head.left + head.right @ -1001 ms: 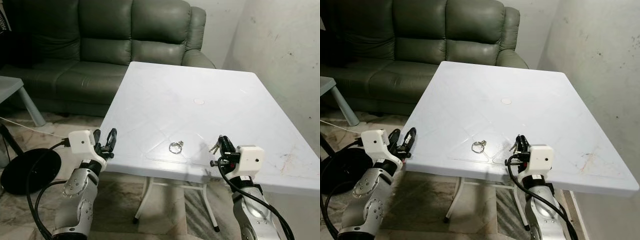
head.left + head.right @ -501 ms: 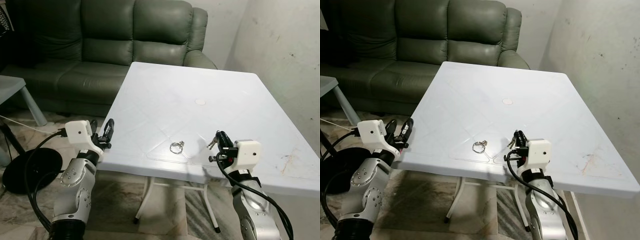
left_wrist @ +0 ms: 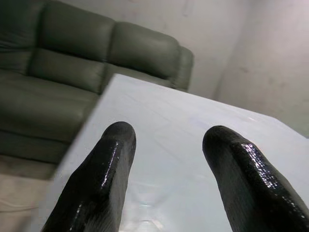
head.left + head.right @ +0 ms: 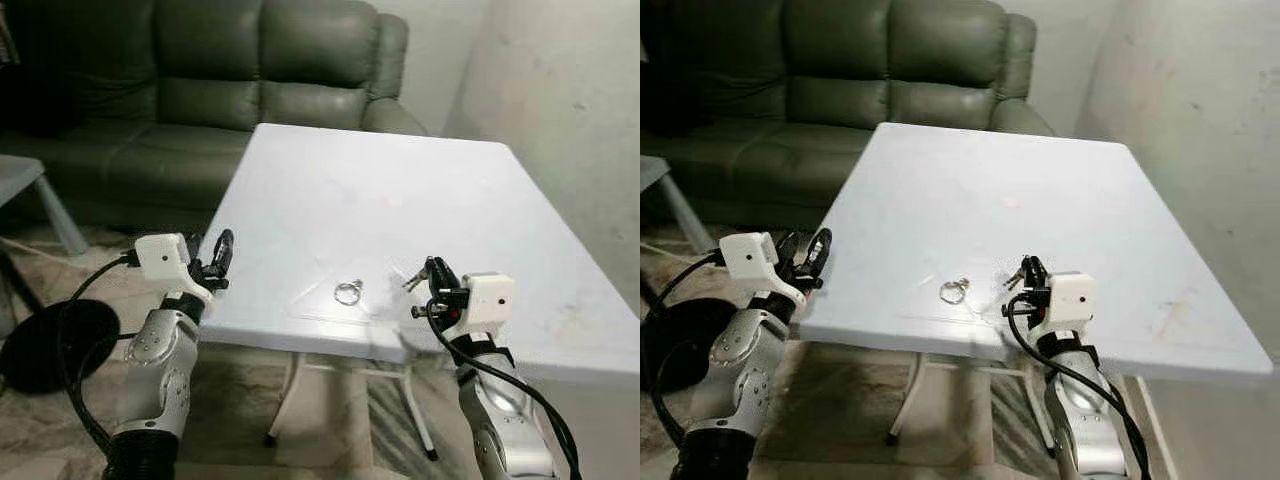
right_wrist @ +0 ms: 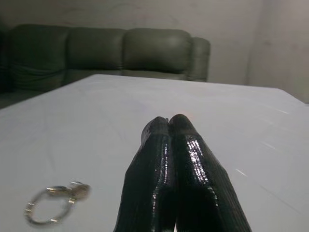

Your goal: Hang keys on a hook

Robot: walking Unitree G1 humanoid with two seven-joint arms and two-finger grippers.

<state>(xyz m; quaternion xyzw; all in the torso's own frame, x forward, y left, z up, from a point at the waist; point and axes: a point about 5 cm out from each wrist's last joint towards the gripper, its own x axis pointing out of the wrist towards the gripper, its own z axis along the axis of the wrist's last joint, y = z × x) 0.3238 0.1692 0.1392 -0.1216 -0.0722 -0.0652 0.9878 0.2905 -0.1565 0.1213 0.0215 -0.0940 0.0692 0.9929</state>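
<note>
Metal key ring lies on smooth white table.

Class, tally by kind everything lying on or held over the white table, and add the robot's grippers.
Key rings lying on the table: 1, the key ring
Keys held: 1 bunch, the keys
Grippers: 2, the left gripper and the right gripper
Total: 4
</note>
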